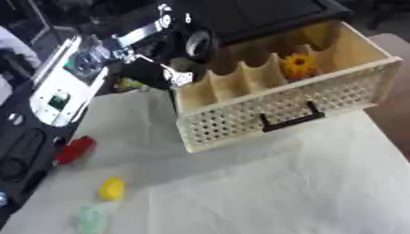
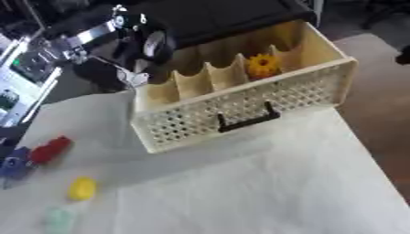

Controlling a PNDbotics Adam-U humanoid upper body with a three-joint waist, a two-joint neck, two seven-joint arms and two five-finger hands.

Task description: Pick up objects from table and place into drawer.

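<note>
Drawer [image 1: 280, 103] — perhaps orange flower [image 1: 299, 65] inside

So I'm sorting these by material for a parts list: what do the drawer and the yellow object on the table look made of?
The drawer looks like pale unfinished wood: matte, light tan, with a perforated front, thin dividers and a dark handle, perhaps metal or plastic. The yellow object looks like smooth plastic or rubber, rounded and evenly coloured; its material stays uncertain.

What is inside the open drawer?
An orange flower-shaped thing sits in one compartment of the drawer. The other compartments look empty, but their floors are partly hidden by the dividers and the front wall.
</note>
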